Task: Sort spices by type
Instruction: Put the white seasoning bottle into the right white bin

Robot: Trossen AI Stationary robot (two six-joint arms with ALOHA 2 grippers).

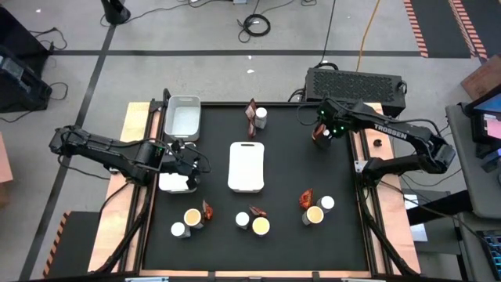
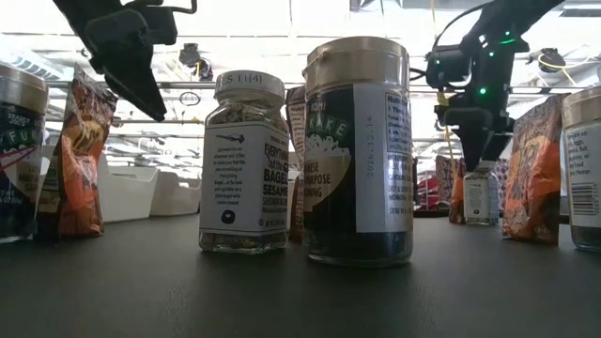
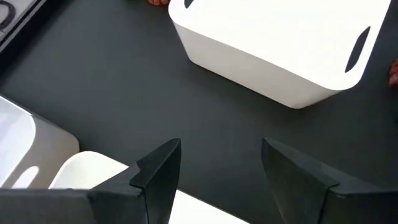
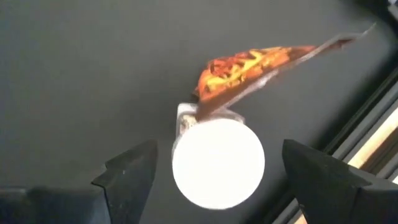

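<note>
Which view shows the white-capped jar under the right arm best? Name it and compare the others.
The right wrist view: the white-capped jar fills the frame from above, between the open jaws, a packet beside it. The high view hides it beneath the right gripper. The low view shows it small and distant. The left wrist view misses it.

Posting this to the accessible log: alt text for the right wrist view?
The right tool, open, hovers directly above a white-capped small glass jar on the black table mat. A crinkly orange-red packet leans against the jar's far side.
</note>
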